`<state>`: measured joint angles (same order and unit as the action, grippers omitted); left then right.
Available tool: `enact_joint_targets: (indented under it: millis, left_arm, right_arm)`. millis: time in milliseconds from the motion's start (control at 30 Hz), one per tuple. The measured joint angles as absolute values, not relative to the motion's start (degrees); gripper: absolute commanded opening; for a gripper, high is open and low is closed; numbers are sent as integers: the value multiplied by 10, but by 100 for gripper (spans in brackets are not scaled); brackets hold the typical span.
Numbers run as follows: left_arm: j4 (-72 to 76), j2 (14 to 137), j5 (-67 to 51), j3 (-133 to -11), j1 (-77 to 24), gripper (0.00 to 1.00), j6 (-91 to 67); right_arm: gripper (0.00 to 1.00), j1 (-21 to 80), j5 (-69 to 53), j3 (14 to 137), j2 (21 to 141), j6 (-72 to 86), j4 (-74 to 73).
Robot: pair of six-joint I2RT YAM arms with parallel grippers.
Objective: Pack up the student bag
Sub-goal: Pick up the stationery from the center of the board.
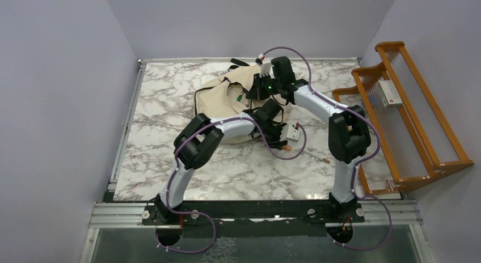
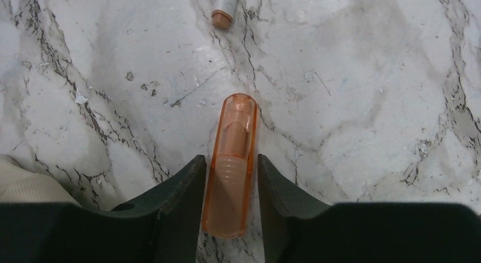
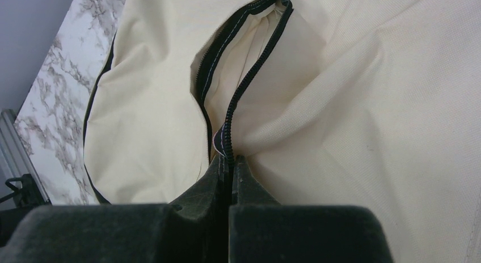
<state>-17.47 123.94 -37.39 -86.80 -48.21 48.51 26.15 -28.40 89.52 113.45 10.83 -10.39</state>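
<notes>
Soft cream fabric bag (image 3: 351, 104), black zip (image 3: 244, 86) mouth running up frame; right tool (image 3: 231, 161) pinched shut on zip edge; left tool (image 2: 231, 164), part-open, closing on ribbed translucent orange cap (image 2: 235, 132) on marble surface (image 2: 351, 76)

The top camera looked down over the whole table (image 1: 164, 161) from behind. Close wrist cameras faced its marble (left) and the student bag (image 3: 368, 132) (right), both seen from above.

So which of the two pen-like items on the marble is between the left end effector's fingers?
The translucent orange one, flanked by both fingers; the white-barrelled one with an orange tip lies clear, farther ahead.
</notes>
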Motion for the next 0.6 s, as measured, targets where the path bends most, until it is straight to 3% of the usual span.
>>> enact_joint_targets:
  millis: [167, 267, 600]
  left_arm:
    - [-179, 1232, -364, -860, -488, 16, 496]
    - [-170, 1222, -359, -844, -491, 0, 503]
    - [-157, 1121, -363, -731, -493, 0, 409]
  right_arm:
    - [1, 262, -284, 895, 1134, 108, -104]
    - [1, 262, -284, 895, 1134, 108, -104]
    - [1, 262, -284, 877, 1125, 109, -103]
